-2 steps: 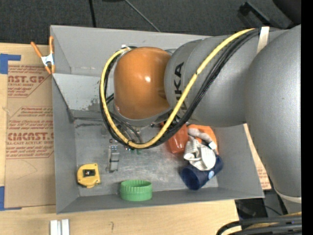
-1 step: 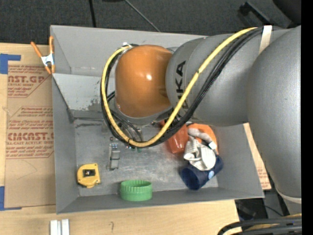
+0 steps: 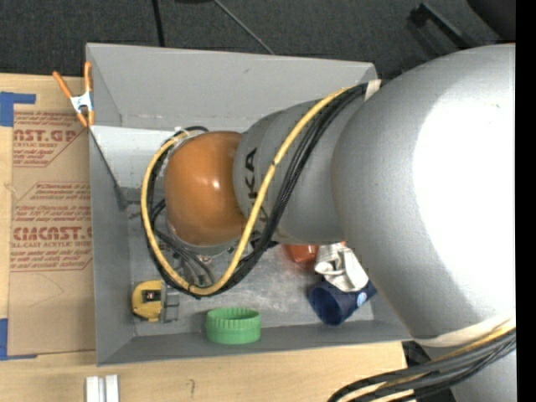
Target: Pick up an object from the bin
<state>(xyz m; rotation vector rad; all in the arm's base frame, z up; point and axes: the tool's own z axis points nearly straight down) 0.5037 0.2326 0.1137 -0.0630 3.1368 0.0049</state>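
Grey metal bin (image 3: 234, 74) seen from above, against dark flooring. A large silver arm (image 3: 419, 182) reaches in from the right, its orange wrist cover (image 3: 201, 187) low at centre-left. The gripper (image 3: 186, 260) sits beneath; whether it is open or holding anything cannot be told. No pick seems made yet. Along the near wall lie a blue cup (image 3: 335, 302), a green ring (image 3: 233, 326), and, nearest the gripper, a small yellow tape measure (image 3: 149, 300).

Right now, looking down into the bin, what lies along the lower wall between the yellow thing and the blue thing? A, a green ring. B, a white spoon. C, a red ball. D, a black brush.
A: the green ring lies flat by the lower wall of the bin, with the yellow thing to its left and the blue thing to its right.
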